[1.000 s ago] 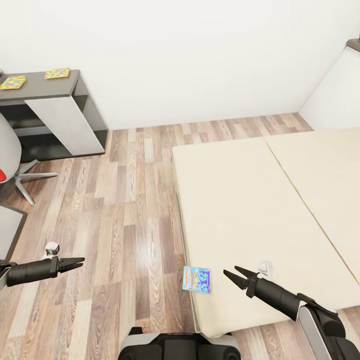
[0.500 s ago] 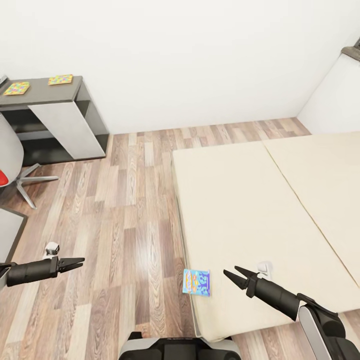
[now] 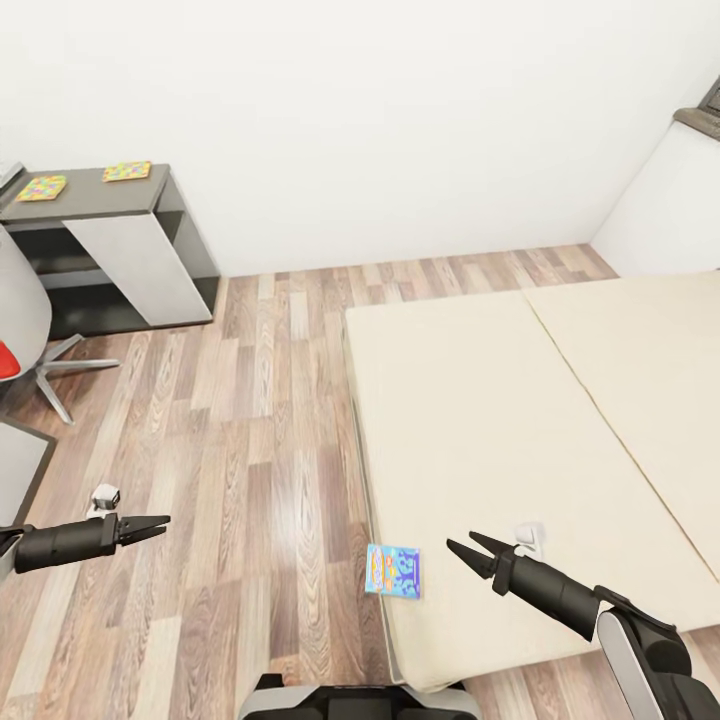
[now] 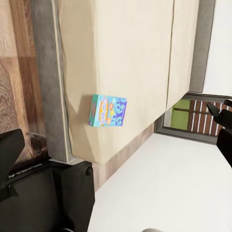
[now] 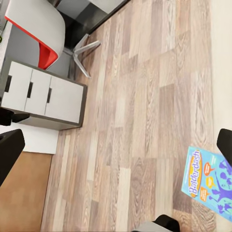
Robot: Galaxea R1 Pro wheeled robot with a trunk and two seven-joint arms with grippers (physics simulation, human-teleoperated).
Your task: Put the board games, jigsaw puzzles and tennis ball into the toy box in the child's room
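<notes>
We can read the title on the blue board game (image 3: 393,570): the right wrist view shows the name Balderdash on it (image 5: 211,183), slanted but clear. It lies flat on the near left corner of the bed (image 3: 520,440), just beside the mattress edge, between our two arms. A small white part of our right arm sits partly behind the right gripper (image 3: 466,549).

Our right gripper hovers over the bed near the game, its fingers spread apart and holding nothing. The left gripper (image 3: 155,525) hangs over the wood floor (image 3: 250,420), well apart from the bed (its fingers look nearly together from the head view, and we cannot tell whether they meet).

Against the far wall, a dark cabinet (image 3: 110,250) carries two small colourful flat pieces (image 3: 85,180) on top. A chair (image 3: 25,330) is cut off at the left edge.
</notes>
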